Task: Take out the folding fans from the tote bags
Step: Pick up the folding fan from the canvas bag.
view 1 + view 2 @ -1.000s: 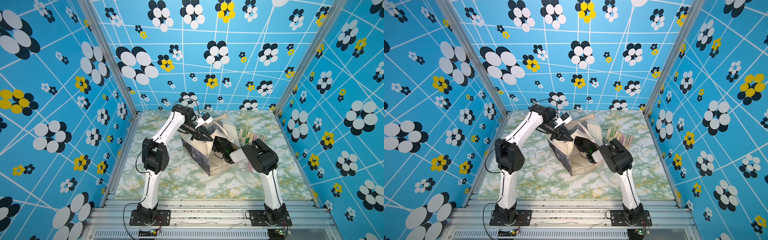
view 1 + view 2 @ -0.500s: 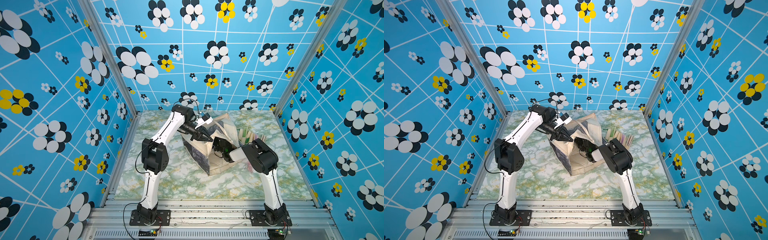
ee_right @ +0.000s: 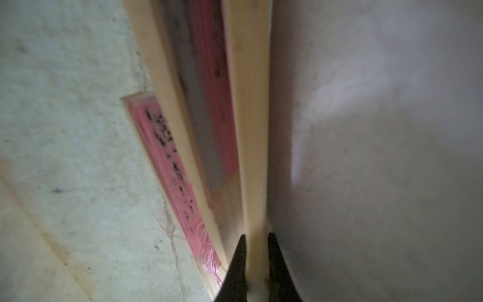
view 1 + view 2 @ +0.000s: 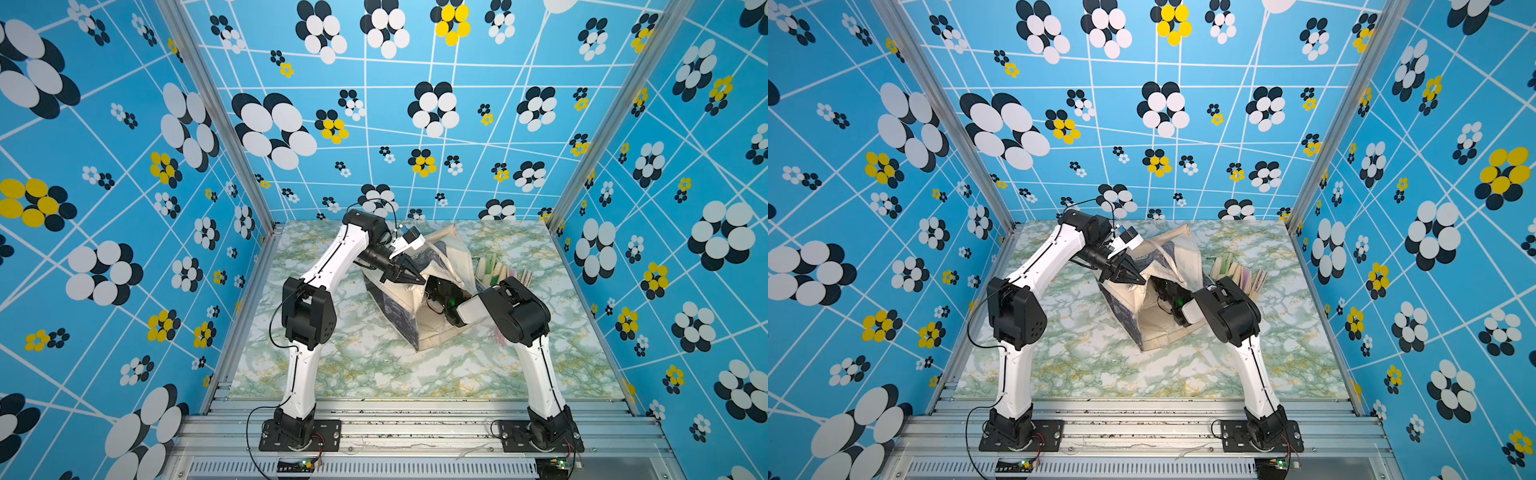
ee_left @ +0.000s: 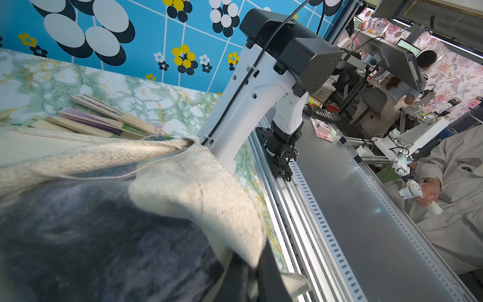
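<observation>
The left claw (image 4: 417, 277) was pinched shut on the cream rim of the tote bag (image 4: 397, 309), which stood on the bench (image 4: 365, 365). Inside the bag, the right claw (image 3: 256, 236) gripped a pink-edged folding fan (image 3: 252, 130). Other fans (image 4: 492, 266) lay piled beside the bag.

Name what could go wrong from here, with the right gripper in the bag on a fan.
1. The right gripper seems to pinch only one outer stick of the fan; it could splay or slip when pulled.
2. A pink fan lies against it, tassel by the jaws; it could snag and drag along.
3. The left gripper holds the bag by its rim; a slip could close the mouth on the right arm.
</observation>
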`<state>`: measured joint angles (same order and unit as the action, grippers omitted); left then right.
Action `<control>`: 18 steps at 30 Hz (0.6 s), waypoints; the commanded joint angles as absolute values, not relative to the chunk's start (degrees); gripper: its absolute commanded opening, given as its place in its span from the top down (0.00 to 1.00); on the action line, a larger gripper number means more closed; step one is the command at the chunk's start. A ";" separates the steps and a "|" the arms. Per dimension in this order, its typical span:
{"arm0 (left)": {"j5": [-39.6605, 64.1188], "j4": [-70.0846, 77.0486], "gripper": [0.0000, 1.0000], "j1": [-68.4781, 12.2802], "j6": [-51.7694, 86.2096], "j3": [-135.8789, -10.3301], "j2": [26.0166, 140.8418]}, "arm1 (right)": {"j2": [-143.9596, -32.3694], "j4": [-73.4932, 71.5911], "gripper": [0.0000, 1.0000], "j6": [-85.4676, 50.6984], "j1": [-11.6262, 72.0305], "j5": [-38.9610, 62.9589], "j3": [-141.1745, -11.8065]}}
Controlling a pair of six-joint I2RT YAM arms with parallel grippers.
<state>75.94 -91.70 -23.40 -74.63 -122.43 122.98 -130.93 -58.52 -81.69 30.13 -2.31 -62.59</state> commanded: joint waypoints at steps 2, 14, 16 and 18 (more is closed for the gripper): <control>79.53 -103.27 1.00 -23.91 -76.20 -122.72 118.73 | -132.12 -55.60 0.93 -79.00 29.50 -4.20 -61.04; 83.03 -103.23 1.00 -20.40 -76.71 -125.68 121.40 | -125.09 -80.60 0.93 -59.88 32.20 4.17 -48.51; 83.10 -103.26 1.00 -20.46 -76.90 -125.69 121.42 | -122.19 -80.53 0.93 -57.86 33.54 4.98 -46.35; 83.14 -103.24 1.00 -20.30 -77.00 -125.77 121.45 | -120.48 -80.55 0.93 -55.78 35.17 5.20 -43.95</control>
